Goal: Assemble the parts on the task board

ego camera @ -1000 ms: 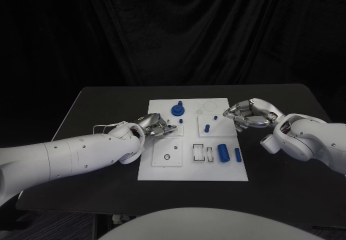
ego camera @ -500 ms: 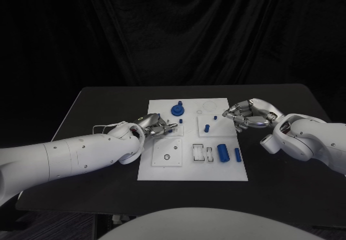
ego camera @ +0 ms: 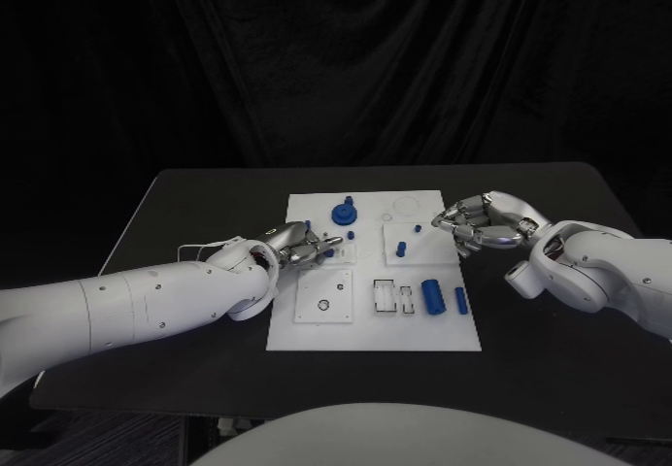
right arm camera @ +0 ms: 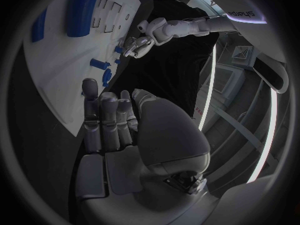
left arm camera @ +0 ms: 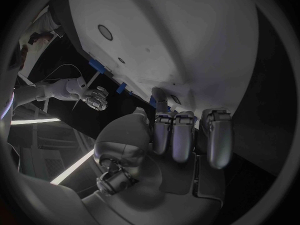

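Note:
The white task board (ego camera: 376,320) lies mid-table. On it are a blue round knob part (ego camera: 345,213), several small blue pegs (ego camera: 401,248) (ego camera: 352,234), a blue cylinder (ego camera: 433,297) and a blue bar (ego camera: 462,300). My left hand (ego camera: 300,244) hovers over the board's left side with its fingers curled. It pinches a small blue part (left arm camera: 152,101) at its fingertips, just above the board (left arm camera: 187,35). My right hand (ego camera: 481,223) sits at the board's right edge. Its fingers (right arm camera: 109,120) are curled in with nothing between them.
Rectangular slots (ego camera: 393,296) and a raised square plate with holes are on the board's near half, and a round recess (ego camera: 406,206) sits at its far right. Black table (ego camera: 196,204) surrounds the board on all sides.
My left hand has shifted slightly at the board's left side, and a blue piece now shows at its fingertips. The right hand has not moved.

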